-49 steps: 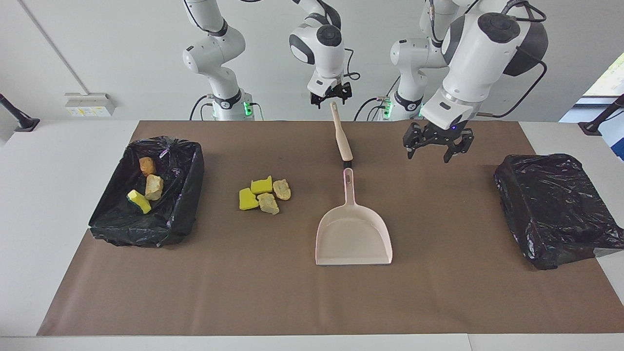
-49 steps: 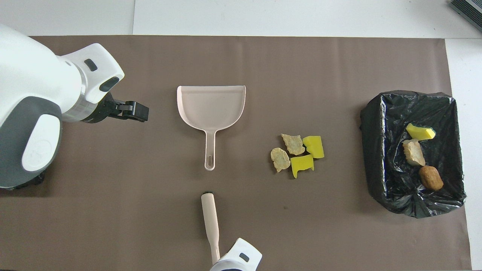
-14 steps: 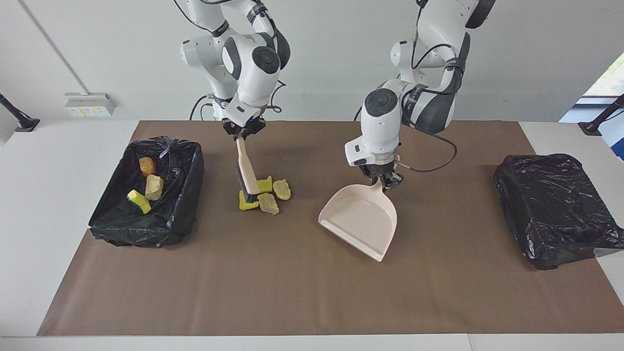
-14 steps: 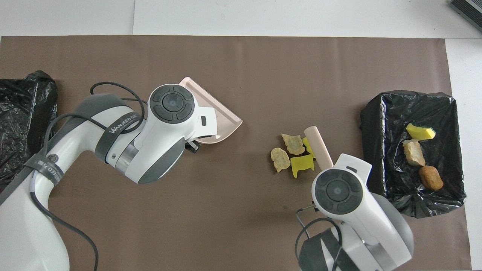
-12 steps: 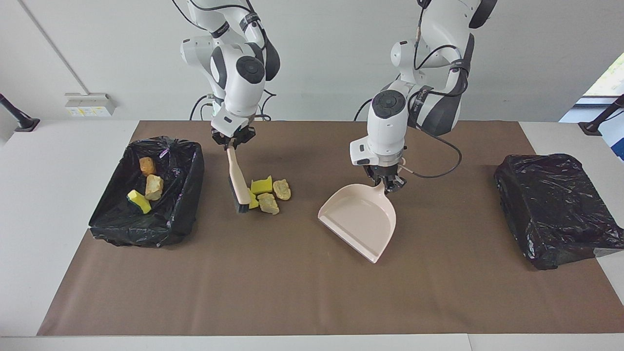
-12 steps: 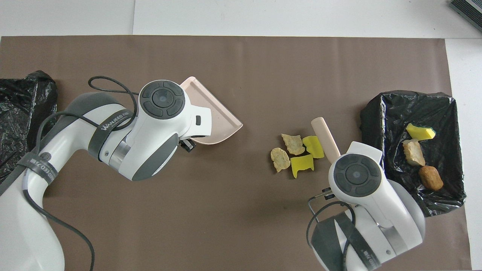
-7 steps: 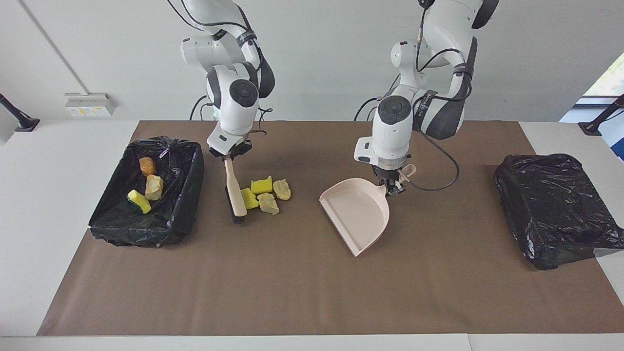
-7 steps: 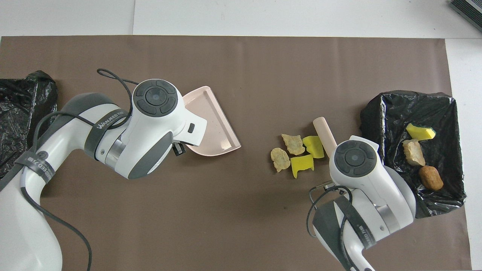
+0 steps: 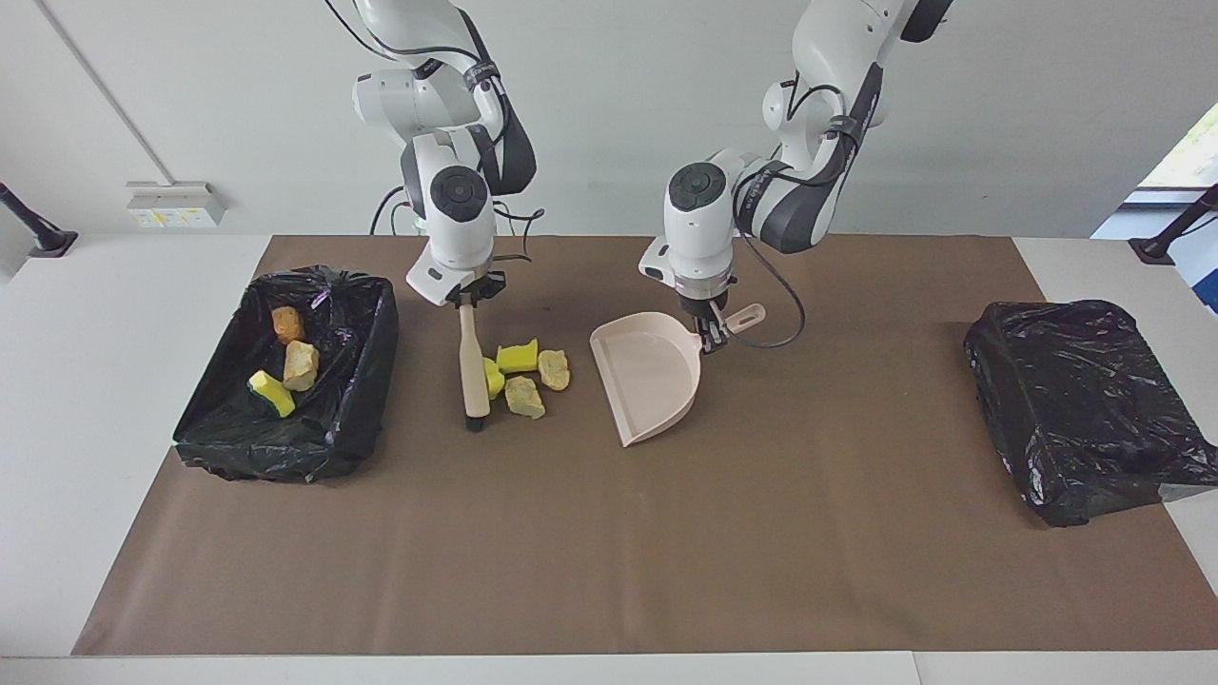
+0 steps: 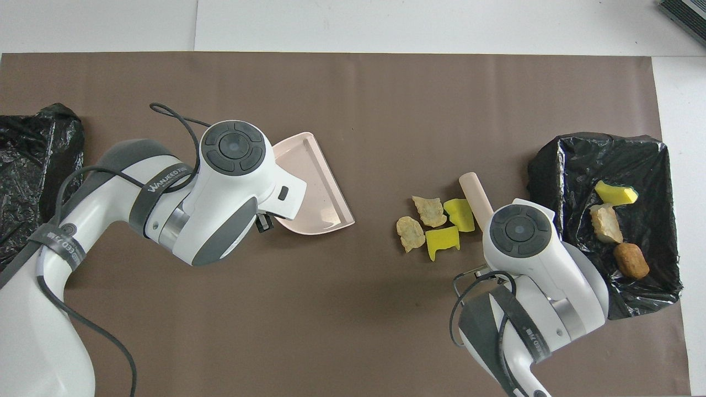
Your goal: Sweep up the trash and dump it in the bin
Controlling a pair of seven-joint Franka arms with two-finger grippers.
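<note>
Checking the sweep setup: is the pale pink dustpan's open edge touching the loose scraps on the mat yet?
Apart. In the facing view, bare brown mat shows between the pale pink dustpan and the nearest tan scrap; the overhead view shows that gap too.

scraps (image 9: pixel 521 374) between brush (image 9: pixel 470 363) and dustpan (image 9: pixel 649 374)

The setting is a robotics laboratory. Two white Franka arms, the right arm (image 9: pixel 447 124) and the left arm (image 9: pixel 809 143), are mounted at one edge of a white counter (image 9: pixel 114 314). A brown paper mat (image 9: pixel 609 552) covers the work area. The wall (image 9: pixel 190 95) is plain white and carries a surface-mounted socket box (image 9: pixel 174 204). Exposed cables (image 9: pixel 775 314) run along the arms. Fixed camera stands (image 9: pixel 33 228) sit at the counter ends.
</note>
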